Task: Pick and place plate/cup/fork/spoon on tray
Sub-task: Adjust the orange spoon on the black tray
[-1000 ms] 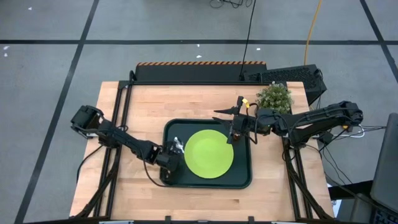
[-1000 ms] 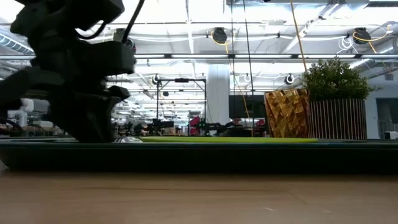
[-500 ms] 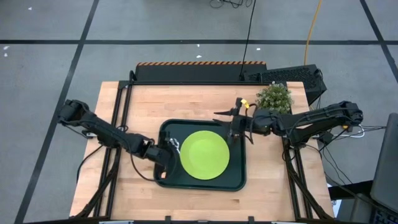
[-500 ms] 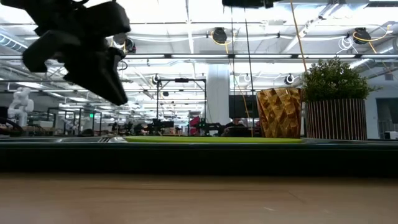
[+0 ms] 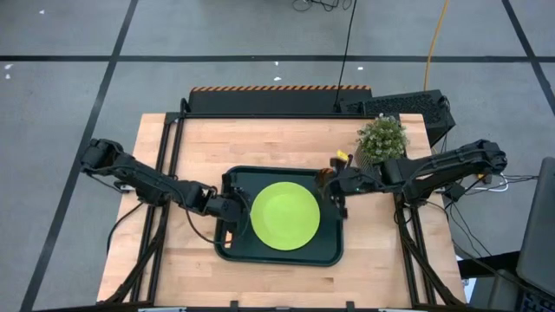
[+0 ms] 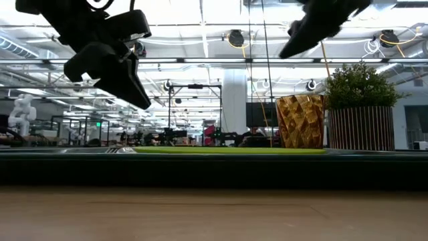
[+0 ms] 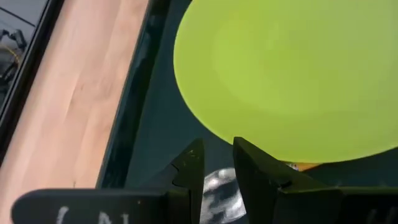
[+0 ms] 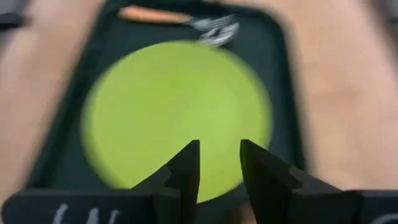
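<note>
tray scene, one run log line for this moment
plate: on tray | cup: beside plant | left pincer: above tray | right pincer: raised, empty

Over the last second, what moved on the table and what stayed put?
The left gripper lifted off the tray's left side; its jaws are nearly closed and empty, with silver cutlery lying below them. The right gripper came down at the tray's right edge. The tray slid slightly toward the left arm, carrying the plate. The plate stayed on the tray, and the potted plant stayed put, while the cup slid with the tray.
</note>
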`<act>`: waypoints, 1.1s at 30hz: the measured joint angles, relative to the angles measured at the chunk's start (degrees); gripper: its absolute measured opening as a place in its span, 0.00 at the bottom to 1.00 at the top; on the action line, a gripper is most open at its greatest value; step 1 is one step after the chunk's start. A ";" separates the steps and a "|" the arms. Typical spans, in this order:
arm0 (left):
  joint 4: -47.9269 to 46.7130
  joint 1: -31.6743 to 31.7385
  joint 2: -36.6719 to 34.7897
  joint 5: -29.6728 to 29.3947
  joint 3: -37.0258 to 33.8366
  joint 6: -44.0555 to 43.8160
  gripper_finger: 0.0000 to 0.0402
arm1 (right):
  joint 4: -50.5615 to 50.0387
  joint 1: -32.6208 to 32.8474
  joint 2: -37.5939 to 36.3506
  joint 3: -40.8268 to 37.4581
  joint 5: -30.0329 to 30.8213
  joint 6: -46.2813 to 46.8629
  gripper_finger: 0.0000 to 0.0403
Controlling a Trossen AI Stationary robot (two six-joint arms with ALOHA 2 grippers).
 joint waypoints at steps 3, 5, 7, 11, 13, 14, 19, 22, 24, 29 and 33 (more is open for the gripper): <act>-0.32 0.07 -1.66 -0.11 0.02 -0.12 0.22 | -3.84 2.29 0.17 -0.01 -3.86 5.59 0.27; -0.51 0.07 -2.98 -0.56 0.04 -0.09 0.22 | -5.46 4.11 0.55 -0.10 -4.58 9.06 0.27; -1.44 0.07 -4.62 -0.77 0.01 -0.12 0.22 | -5.45 6.82 1.04 -1.16 -4.71 12.05 0.27; -3.44 0.20 -6.51 -0.89 0.07 -0.12 0.22 | -1.02 12.41 3.95 -5.13 -4.85 17.73 0.26; -3.55 0.66 -6.51 -0.84 0.07 -0.46 0.22 | 0.05 14.26 6.05 -7.51 -4.81 21.09 0.26; -4.16 0.95 -6.51 -0.84 0.07 -0.63 0.22 | -0.23 14.80 7.38 -8.33 -4.67 22.42 0.25; -4.46 2.50 -5.79 -0.79 0.02 -0.69 0.22 | -0.37 16.18 11.17 -10.14 -2.58 26.62 0.14; -4.14 3.29 -5.83 -0.80 0.02 0.11 0.22 | -0.51 16.69 11.56 -10.14 -2.63 26.84 0.03; -4.19 3.88 -5.81 -0.77 0.02 0.38 0.22 | -0.84 16.70 11.54 -10.14 -1.96 27.40 0.01; -4.20 5.43 -5.81 -0.75 0.02 0.54 0.22 | -4.90 16.25 11.58 -10.36 0.42 29.36 0.00; -4.20 6.05 -5.81 -0.71 0.02 0.52 0.22 | -4.54 15.43 11.53 -12.94 0.17 30.90 0.00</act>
